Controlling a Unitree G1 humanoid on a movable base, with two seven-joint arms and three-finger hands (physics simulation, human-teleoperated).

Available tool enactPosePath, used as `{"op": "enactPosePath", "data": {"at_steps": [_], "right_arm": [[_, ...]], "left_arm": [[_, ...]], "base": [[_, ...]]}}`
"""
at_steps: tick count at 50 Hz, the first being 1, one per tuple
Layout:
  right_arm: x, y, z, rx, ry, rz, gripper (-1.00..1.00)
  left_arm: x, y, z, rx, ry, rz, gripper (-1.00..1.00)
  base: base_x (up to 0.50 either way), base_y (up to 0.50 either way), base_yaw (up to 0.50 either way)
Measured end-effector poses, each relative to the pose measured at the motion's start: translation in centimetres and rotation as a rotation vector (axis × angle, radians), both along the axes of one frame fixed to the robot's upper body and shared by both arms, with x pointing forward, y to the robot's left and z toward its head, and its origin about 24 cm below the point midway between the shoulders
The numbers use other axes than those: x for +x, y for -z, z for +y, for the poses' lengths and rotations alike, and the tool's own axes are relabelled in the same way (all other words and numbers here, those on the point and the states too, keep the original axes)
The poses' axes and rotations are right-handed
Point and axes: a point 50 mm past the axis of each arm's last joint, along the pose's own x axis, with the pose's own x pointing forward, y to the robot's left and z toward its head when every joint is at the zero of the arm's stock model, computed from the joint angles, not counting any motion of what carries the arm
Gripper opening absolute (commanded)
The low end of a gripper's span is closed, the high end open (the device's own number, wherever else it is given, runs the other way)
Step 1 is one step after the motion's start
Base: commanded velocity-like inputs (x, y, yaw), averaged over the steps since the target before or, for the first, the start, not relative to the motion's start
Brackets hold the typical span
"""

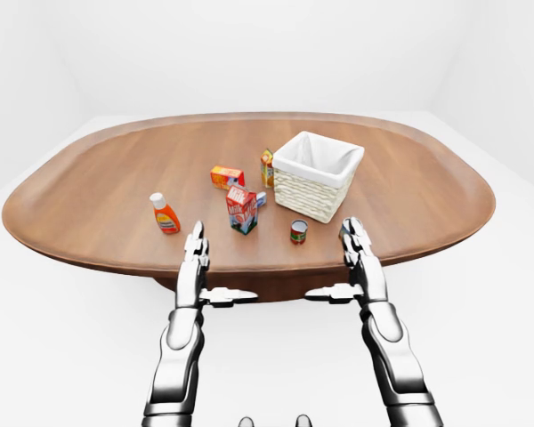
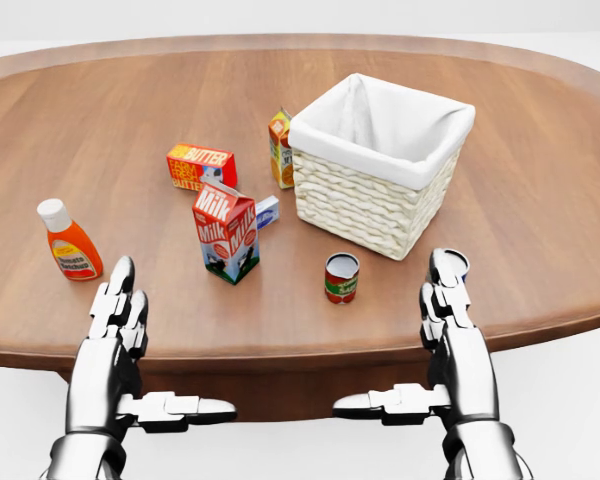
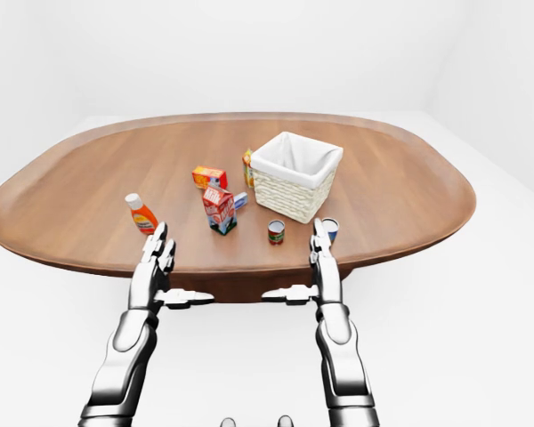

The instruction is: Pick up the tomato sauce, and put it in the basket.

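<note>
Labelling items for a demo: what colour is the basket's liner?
White cloth liner, inside the cream woven basket; clearest in the head view.

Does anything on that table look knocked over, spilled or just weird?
Nothing is spilled or toppled. The milk carton, red can, orange bottle and basket all stand upright. One oddity: a second can is mostly hidden behind the right hand in the head view.

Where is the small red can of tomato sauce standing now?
In the head view, the small red tomato sauce can stands upright on the wooden table, just below the white-lined wicker basket and right of the red milk carton.
</note>
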Motion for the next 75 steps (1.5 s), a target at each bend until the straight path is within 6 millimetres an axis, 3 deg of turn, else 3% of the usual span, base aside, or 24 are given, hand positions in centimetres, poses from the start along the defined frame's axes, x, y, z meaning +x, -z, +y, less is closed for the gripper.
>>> {"op": "enactPosePath", "data": {"at_steps": [30, 60, 75], "right_arm": [[-0.1, -1.0, -0.7, 0.020, -0.007, -0.006, 1.00], [-0.6, -5.8, -1.2, 0.033, -0.002, -0.201, 1.00], [-1.0, -6.5, -1.3, 0.057, -0.020, -0.234, 1.00]], "left_arm": [[0.1, -0.9, 0.8, 0.010, -0.009, -0.005, 1.00], [-0.4, -5.5, 1.2, 0.025, -0.010, -0.181, 1.00], [-0.6, -6.3, 1.2, 0.027, -0.007, -0.217, 1.00]], "base": [[0.00, 0.00, 0.00], [0.00, 0.00, 0.00], [0.48, 0.00, 0.00]]}}
